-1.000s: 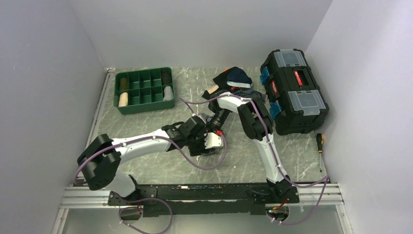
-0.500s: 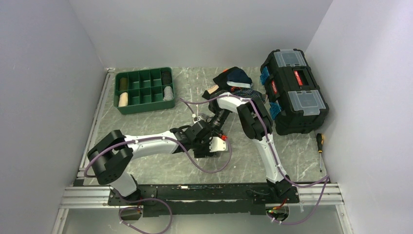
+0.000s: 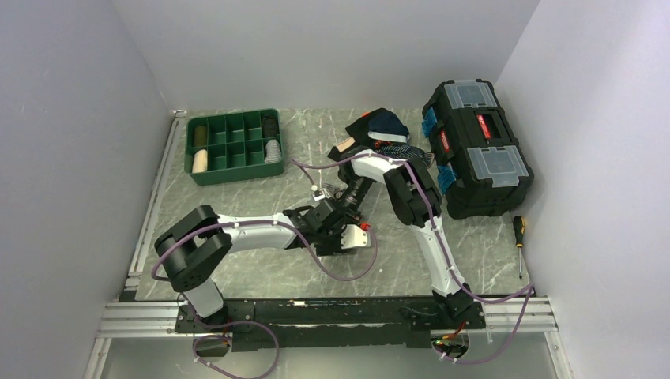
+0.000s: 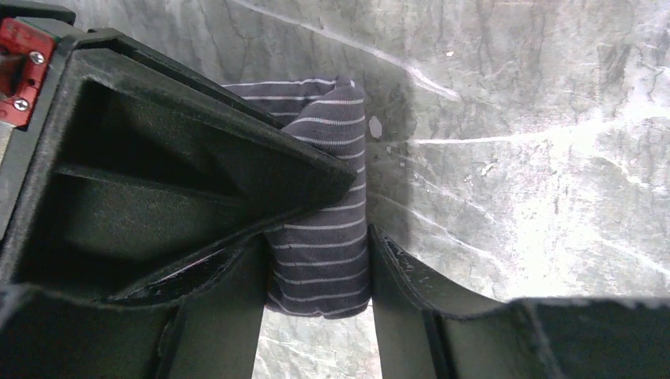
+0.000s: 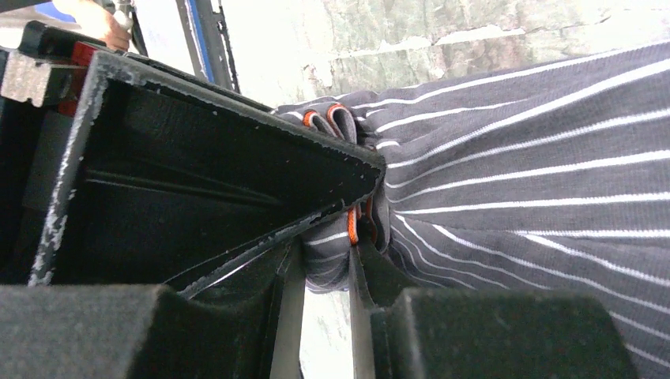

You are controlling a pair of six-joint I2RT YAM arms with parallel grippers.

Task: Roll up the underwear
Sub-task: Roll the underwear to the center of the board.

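No pale pinstriped underwear shows in any view. Both grippers are at a dark grey garment with thin white stripes (image 4: 328, 197), rolled into a tight bundle on the marble table. My left gripper (image 4: 316, 292) is closing on the roll's end, a finger on each side. My right gripper (image 5: 325, 276) is shut on a bunched edge of the same cloth (image 5: 513, 181), which has orange trim (image 5: 351, 225). In the top view the left gripper (image 3: 341, 237) and right gripper (image 3: 348, 207) meet mid-table and hide the cloth.
A pile of dark navy and black garments (image 3: 383, 126) lies at the back. A green compartment tray (image 3: 233, 146) stands back left. A black toolbox (image 3: 474, 146) stands at the right, with a screwdriver (image 3: 519, 237) near the right wall.
My left arm has swung its elbow to the right, and its gripper has moved down toward the table. The right arm has barely moved.
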